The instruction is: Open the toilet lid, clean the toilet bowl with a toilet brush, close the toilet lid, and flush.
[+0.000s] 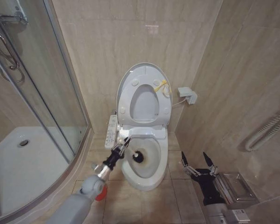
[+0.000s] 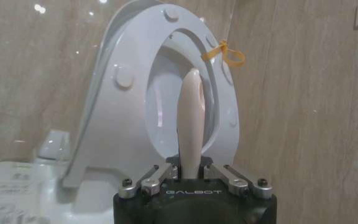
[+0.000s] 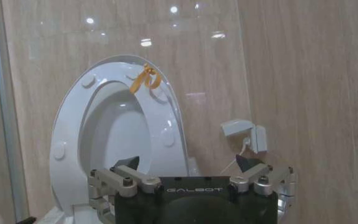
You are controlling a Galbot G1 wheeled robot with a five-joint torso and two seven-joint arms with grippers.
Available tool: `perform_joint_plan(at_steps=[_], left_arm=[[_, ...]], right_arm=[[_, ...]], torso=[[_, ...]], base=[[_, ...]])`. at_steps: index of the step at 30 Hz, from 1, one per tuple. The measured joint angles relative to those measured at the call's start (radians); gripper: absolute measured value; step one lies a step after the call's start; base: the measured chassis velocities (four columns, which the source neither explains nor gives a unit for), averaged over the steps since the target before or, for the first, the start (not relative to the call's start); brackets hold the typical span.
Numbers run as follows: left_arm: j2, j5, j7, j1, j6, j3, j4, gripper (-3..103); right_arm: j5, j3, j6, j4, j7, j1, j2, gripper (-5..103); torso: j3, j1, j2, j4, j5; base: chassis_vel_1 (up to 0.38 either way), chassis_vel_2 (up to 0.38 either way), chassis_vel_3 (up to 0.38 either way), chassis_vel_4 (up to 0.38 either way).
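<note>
Beige-tiled bathroom corner, glass shower enclosure [image 1: 32, 107] to the left. Toilet lid [image 1: 143, 95] upright against the wall, ring seat [image 1: 130, 88] with yellow tie [image 1: 161, 87] raised with it. Left gripper [image 1: 122, 146] clamped on toilet brush [image 1: 138, 156] handle; dark head inside toilet bowl [image 1: 151, 161]. Right gripper [image 1: 196, 164] beside the bowl, fingers apart, holding nothing.

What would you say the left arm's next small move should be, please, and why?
Probably a short scrubbing stroke round the inner wall. The left gripper is shut on the toilet brush, whose dark head already sits inside the toilet bowl against its brownish stain. The toilet lid stands raised against the wall, so nothing blocks the stroke. The right gripper waits open to the side.
</note>
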Motion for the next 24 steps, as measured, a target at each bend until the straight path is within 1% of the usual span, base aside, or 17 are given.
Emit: perform_joint_plan(at_steps=[3,6,7,13,16,17,19,20,21,23,24], left_arm=[[0.024,0.010,0.015,0.044,-0.007,-0.033,-0.054,18],[0.035,0.009,0.019,0.066,-0.008,-0.054,-0.079,18],[0.040,0.009,0.022,0.078,-0.010,-0.067,-0.089,18],[0.065,0.014,0.032,0.115,-0.023,-0.099,-0.139,18],[0.086,0.075,0.047,0.135,-0.052,-0.116,-0.170,18],[0.086,0.075,0.047,0.135,-0.052,-0.116,-0.170,18],[0.115,0.125,0.073,0.169,-0.075,-0.136,-0.208,18],[0.115,0.125,0.073,0.169,-0.075,-0.136,-0.208,18],[0.124,0.136,0.077,0.185,-0.081,-0.144,-0.225,18],[0.140,0.182,0.077,0.232,-0.110,-0.189,-0.271,18],[0.140,0.182,0.077,0.232,-0.110,-0.189,-0.271,18]], right_arm=[[0.000,0.000,0.000,0.000,0.000,0.000,0.000,100],[0.000,0.000,0.000,0.000,0.000,0.000,0.000,100],[0.000,0.000,0.000,0.000,0.000,0.000,0.000,100],[0.000,0.000,0.000,0.000,0.000,0.000,0.000,100],[0.000,0.000,0.000,0.000,0.000,0.000,0.000,100],[0.000,0.000,0.000,0.000,0.000,0.000,0.000,100],[0.000,0.000,0.000,0.000,0.000,0.000,0.000,100],[0.000,0.000,0.000,0.000,0.000,0.000,0.000,100],[0.000,0.000,0.000,0.000,0.000,0.000,0.000,100],[0.000,0.000,0.000,0.000,0.000,0.000,0.000,100],[0.000,0.000,0.000,0.000,0.000,0.000,0.000,100]], torso=[[0.000,0.000,0.000,-0.0005,0.0002],[0.000,0.000,0.000,-0.0006,0.0003],[0.000,0.000,0.000,-0.0003,0.0003],[0.000,0.000,0.000,-0.0003,0.0003],[0.000,0.000,0.000,-0.0005,0.0003],[0.000,0.000,0.000,-0.0005,0.0003],[0.000,0.000,0.000,-0.0005,0.0003],[0.000,0.000,0.000,-0.0005,0.0003],[0.000,0.000,0.000,0.0000,0.0003],[0.000,0.000,0.000,-0.0003,0.0003],[0.000,0.000,0.000,-0.0003,0.0003]], base=[[0.000,0.000,0.000,0.000],[0.000,0.000,0.000,0.000],[0.000,0.000,0.000,0.000],[0.000,0.000,0.000,0.000],[0.000,0.000,0.000,0.000],[0.000,0.000,0.000,0.000],[0.000,0.000,0.000,0.000],[0.000,0.000,0.000,0.000],[0.000,0.000,0.000,0.000],[0.000,0.000,0.000,0.000],[0.000,0.000,0.000,0.000]])
